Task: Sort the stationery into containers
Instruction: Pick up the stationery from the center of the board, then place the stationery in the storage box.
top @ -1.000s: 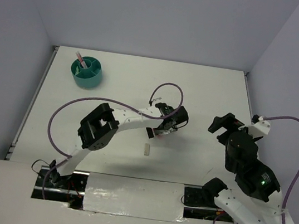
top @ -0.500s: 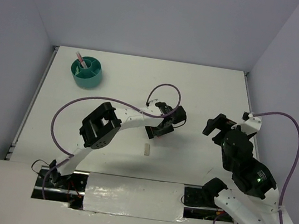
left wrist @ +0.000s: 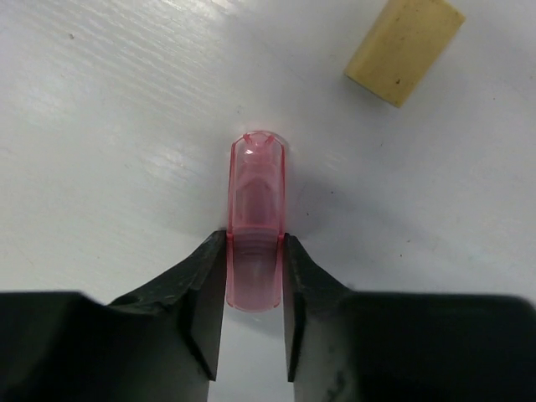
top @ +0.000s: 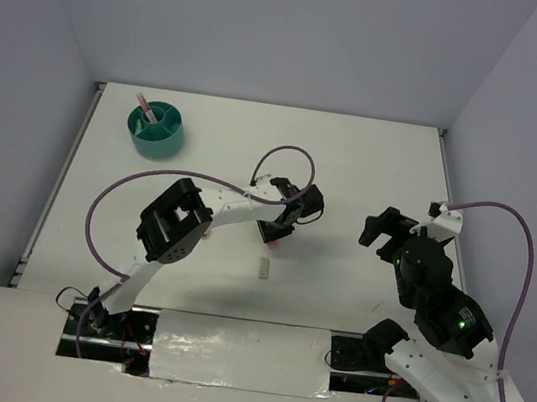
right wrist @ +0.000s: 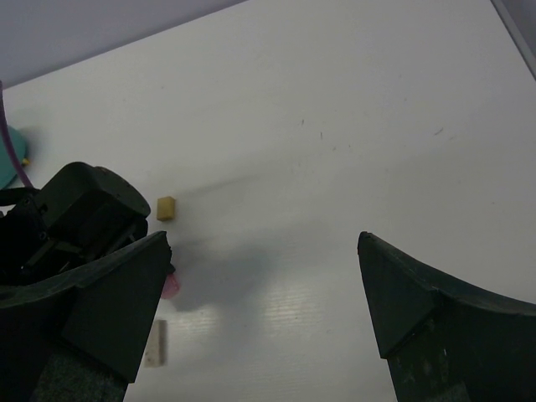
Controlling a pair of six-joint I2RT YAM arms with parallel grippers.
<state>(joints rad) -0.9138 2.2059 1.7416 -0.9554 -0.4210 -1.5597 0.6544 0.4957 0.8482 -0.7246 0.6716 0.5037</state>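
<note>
The step in hand is judged to be the pick-up of one piece of stationery, with the carry to the cup not yet begun. The left claw (left wrist: 254, 251) is set low over the worktop (left wrist: 100, 126), and its two fingers are pressed against opposite sides of a clear pink piece (left wrist: 255, 193), so the claw is narrowed to the width of that piece and clamped on its near end. The far, rounded end of the piece is left sticking out past the fingertips, and the piece appears to be lying on the worktop, not yet lifted. A tan block (left wrist: 404, 46) is seen near it, well apart from the fingers, and a pale oblong piece (top: 264, 266) lies just nearer the arm bases. What the next move calls for, it is judged, is a straight lift without loss of the narrow hold, then a carry to the far left corner, where the teal cup (top: 155, 147) stands with a pink pen (top: 144, 106) in one compartment. The right claw (right wrist: 264, 243) is held spread wide above bare worktop, with nothing between its fingers.
</note>
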